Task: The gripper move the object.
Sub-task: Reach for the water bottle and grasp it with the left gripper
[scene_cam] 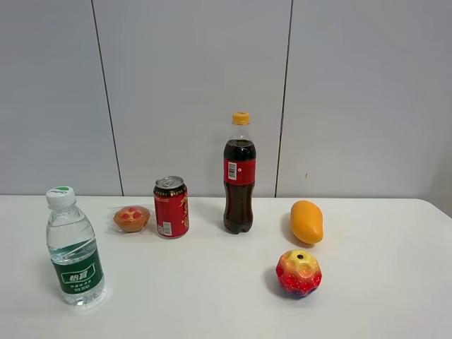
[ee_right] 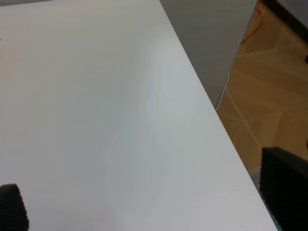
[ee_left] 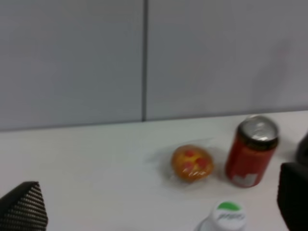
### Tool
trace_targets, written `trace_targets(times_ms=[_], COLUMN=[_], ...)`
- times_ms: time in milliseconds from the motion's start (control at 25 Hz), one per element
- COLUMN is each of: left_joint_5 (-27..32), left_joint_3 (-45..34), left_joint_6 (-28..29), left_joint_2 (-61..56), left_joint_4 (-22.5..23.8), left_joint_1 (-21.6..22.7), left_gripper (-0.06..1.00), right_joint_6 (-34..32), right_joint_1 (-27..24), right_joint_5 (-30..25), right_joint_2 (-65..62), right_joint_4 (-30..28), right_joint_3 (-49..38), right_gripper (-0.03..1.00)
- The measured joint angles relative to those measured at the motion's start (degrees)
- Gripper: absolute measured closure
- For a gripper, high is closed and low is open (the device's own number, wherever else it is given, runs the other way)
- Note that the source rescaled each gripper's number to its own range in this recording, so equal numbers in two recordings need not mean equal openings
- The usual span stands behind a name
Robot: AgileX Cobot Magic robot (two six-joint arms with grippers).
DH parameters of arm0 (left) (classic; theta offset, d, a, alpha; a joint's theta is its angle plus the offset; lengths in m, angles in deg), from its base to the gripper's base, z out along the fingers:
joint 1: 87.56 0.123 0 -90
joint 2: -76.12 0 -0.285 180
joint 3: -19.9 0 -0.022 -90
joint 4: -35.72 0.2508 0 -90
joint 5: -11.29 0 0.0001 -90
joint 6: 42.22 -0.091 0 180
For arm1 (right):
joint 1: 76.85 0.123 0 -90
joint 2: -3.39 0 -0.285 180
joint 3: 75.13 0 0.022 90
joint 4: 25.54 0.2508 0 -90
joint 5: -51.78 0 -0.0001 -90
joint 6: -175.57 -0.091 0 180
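The clear water bottle [scene_cam: 74, 247] with a dark green label and white-green cap stands upright at the table's front left. Neither arm shows in the exterior view. In the left wrist view my left gripper [ee_left: 159, 211] is open and empty, with its black fingertips [ee_left: 21, 209] far apart. The bottle's cap [ee_left: 226, 215] shows low between them, nearer the right-hand finger, and is not touched. My right gripper [ee_right: 147, 202] is open and empty over bare table near the table's edge; the bottle is out of that view.
Along the back stand a small orange cake [scene_cam: 131, 218], a red can [scene_cam: 171, 207] and a tall cola bottle [scene_cam: 239, 176] with a yellow cap. A yellow mango [scene_cam: 306, 221] and a red-yellow toy ball lie at the right. Wooden floor [ee_right: 269, 96] lies beyond the table edge.
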Motion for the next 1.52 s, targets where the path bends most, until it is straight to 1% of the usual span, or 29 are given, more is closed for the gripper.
trace_targets(times_ms=[160, 280, 400, 520, 640, 840, 920, 1080, 1200, 1280, 1360, 1520], left_joint_5=[-3.90, -5.68, -8.12, -10.35, -14.62, -27.53, -30.98, -35.04, -37.20, -38.49, -39.62, -42.13], left_joint_3=[0.00, 0.00, 0.00, 0.00, -1.28, -8.17, -10.78, -13.69, -14.18, -14.25, -14.28, -14.28], left_joint_6=[0.00, 0.00, 0.00, 0.00, -0.07, -0.07, -0.07, -0.07, -0.01, -0.01, -0.01, -0.01], left_joint_2=[4.54, 8.22, 11.60, 14.46, 16.67, 19.23, 20.17, 22.63, 25.07, 26.92, 28.56, 31.68], left_joint_4=[0.37, 2.15, 3.84, 4.64, 4.69, 4.69, 4.69, 4.69, 4.69, 4.77, 5.69, 7.34], left_joint_1=[-7.64, -12.99, -17.20, -19.11, -19.24, -19.24, -19.24, -18.90, -16.35, -13.88, -12.19, -11.48], left_gripper=[-0.01, -0.01, -0.01, -0.01, -0.01, -0.01, -0.01, -0.01, -0.01, -0.01, -0.01, -0.01], right_joint_6=[0.00, 0.00, 0.00, 0.00, 0.00, 0.00, 0.00, 0.00, 0.00, 0.00, 0.00, 0.00], right_joint_1=[0.00, 0.00, 0.00, 0.00, 0.00, 0.00, 0.00, 0.00, 0.00, 0.00, 0.00, 0.00], right_joint_5=[0.00, 0.00, 0.00, 0.00, 0.00, 0.00, 0.00, 0.00, 0.00, 0.00, 0.00, 0.00], right_joint_2=[0.00, 0.00, 0.00, 0.00, 0.00, 0.00, 0.00, 0.00, 0.00, 0.00, 0.00, 0.00], right_joint_4=[0.00, 0.00, 0.00, 0.00, 0.00, 0.00, 0.00, 0.00, 0.00, 0.00, 0.00, 0.00], right_joint_3=[0.00, 0.00, 0.00, 0.00, 0.00, 0.00, 0.00, 0.00, 0.00, 0.00, 0.00, 0.00], right_gripper=[-0.03, -0.03, -0.03, -0.03, -0.03, -0.03, -0.03, -0.03, -0.03, -0.03, -0.03, -0.03])
